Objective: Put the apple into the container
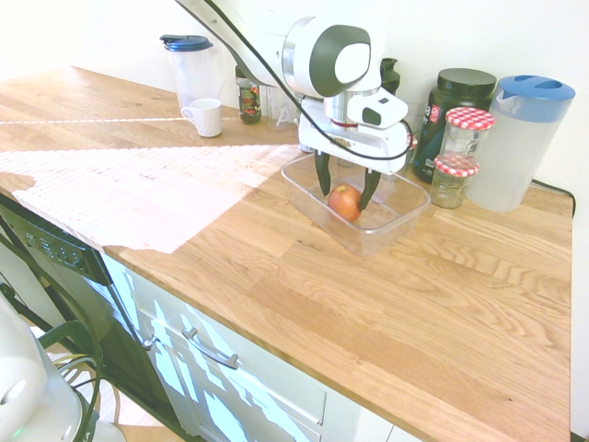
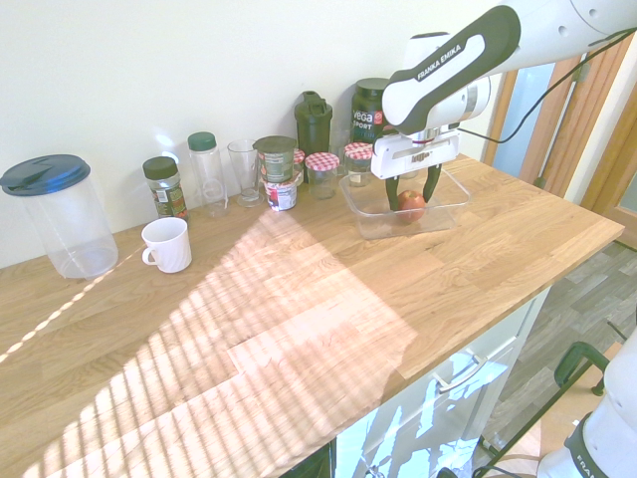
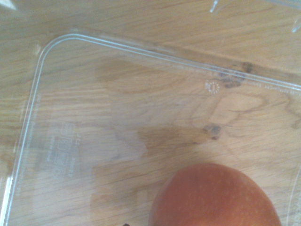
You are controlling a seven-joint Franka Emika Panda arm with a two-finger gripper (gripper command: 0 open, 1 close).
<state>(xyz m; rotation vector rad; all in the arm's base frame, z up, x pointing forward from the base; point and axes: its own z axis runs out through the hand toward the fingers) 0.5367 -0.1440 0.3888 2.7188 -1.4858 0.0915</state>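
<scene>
The small red apple [image 1: 344,202] with a yellowish patch lies on the floor of the clear shallow container [image 1: 398,213], which stands on the wooden counter. My gripper [image 1: 346,191] reaches straight down into the container, one dark finger on each side of the apple at about its mid height. The fingers look spread a little wider than the apple, so the gripper is open around it. From the other side, the apple [image 2: 411,206] again sits between the fingers inside the container [image 2: 364,212]. The wrist view has the apple [image 3: 216,197] close up over the container floor [image 3: 117,117].
Two glass jars with red-checked lids [image 1: 467,134], a dark tub [image 1: 460,101] and a blue-lidded pitcher [image 1: 521,138] stand just behind the container. A white mug [image 1: 205,117], a second pitcher [image 1: 190,63] and small jars line the wall further along.
</scene>
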